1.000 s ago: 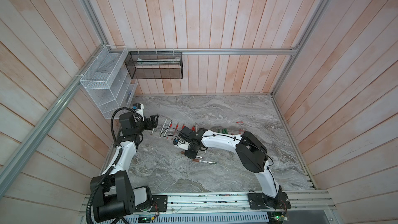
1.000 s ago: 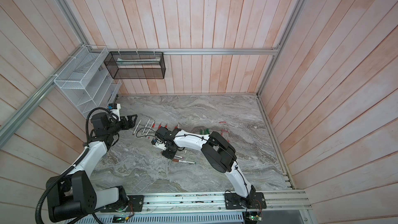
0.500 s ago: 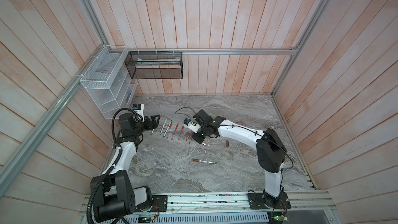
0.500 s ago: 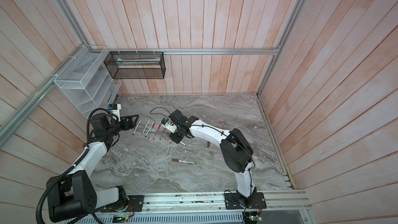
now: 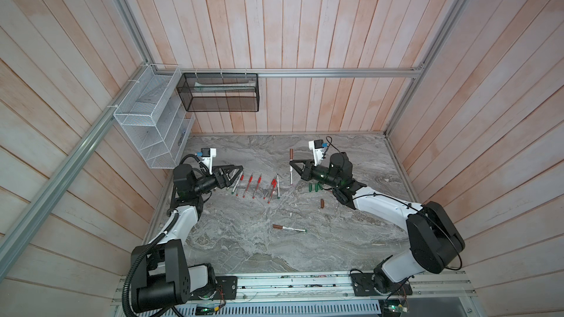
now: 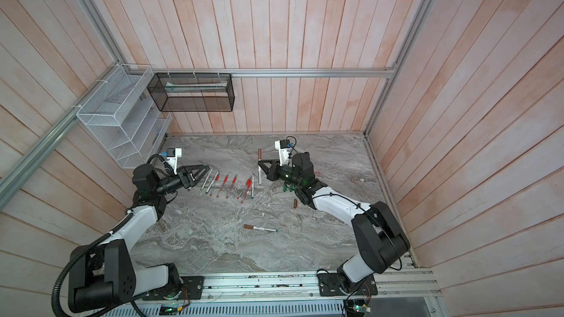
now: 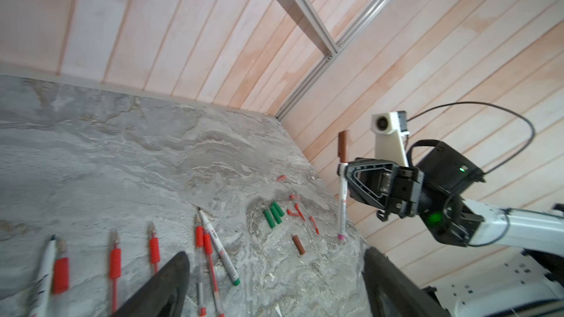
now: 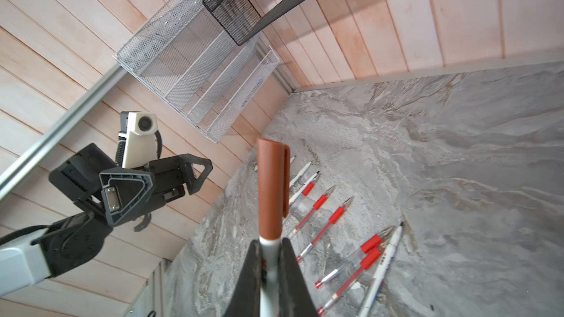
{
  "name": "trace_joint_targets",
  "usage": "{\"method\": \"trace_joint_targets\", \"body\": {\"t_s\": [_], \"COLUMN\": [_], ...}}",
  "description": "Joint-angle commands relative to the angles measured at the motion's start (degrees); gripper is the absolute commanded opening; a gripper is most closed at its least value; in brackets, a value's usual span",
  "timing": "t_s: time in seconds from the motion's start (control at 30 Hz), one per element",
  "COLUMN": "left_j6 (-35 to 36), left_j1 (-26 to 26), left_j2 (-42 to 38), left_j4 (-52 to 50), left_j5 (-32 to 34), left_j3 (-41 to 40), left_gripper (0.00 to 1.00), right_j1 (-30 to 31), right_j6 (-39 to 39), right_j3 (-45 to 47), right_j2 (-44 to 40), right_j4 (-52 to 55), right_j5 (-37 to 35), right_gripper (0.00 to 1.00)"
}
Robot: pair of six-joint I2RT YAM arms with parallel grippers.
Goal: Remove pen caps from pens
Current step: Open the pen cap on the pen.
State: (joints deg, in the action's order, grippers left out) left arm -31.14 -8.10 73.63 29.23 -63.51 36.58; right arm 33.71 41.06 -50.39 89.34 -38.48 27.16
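My right gripper (image 5: 291,166) (image 8: 270,243) is shut on the white barrel of a pen (image 7: 341,205), which it holds upright above the table. The pen's brown cap (image 5: 291,154) (image 8: 271,187) sticks out above the fingers. My left gripper (image 5: 235,175) (image 7: 276,254) hangs open and empty at the left, facing the right one. Several uncapped pens (image 5: 259,184) (image 8: 335,218) lie in a row between the arms. A brown-capped pen (image 5: 288,228) lies alone nearer the front. Loose pen caps lie under the right arm: green (image 7: 273,213), red (image 7: 295,211) and a brown one (image 5: 322,203).
A white wire rack (image 5: 152,123) and a black mesh basket (image 5: 219,93) hang on the walls at the back left. Wooden walls close in the marble table (image 5: 244,254) on three sides. The arms' mounting rail (image 5: 290,282) runs along the front.
The right gripper has risen from low over the table and moved toward the back with the brown-capped pen; its arm has swung out to the right. The left arm has risen a little and moved to the right.
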Motion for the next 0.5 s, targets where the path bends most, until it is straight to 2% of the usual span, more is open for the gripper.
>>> {"method": "trace_joint_targets", "body": {"t_s": [0.0,0.1,0.2,0.33,0.47], "left_j6": [-3.0,-3.4,-2.3,-2.0,-2.3], "left_j1": [3.3,6.5,8.9,10.9,13.0], "left_j2": [1.1,2.2,3.2,4.2,5.2], "left_j4": [6.8,12.1,9.3,11.0,9.3], "left_j5": [-6.1,-7.0,-7.4,-7.1,-7.4], "left_j3": [0.0,-1.3,-0.1,-0.8,0.8], "left_gripper": [0.90,0.89,0.87,0.87,0.76], "right_j1": [0.3,1.2,2.7,4.7,6.1], "right_j6": [14.6,19.4,22.5,23.9,27.9], "right_j3": [1.5,3.3,3.0,1.9,0.8], "right_j2": [2.2,5.1,8.0,11.3,15.1], "right_j4": [-22.8,-31.7,-35.6,-39.3,-43.8], "right_j5": [4.7,3.3,2.2,2.3,2.3], "right_gripper": [0.00,0.00,0.00,0.00,0.00]}}
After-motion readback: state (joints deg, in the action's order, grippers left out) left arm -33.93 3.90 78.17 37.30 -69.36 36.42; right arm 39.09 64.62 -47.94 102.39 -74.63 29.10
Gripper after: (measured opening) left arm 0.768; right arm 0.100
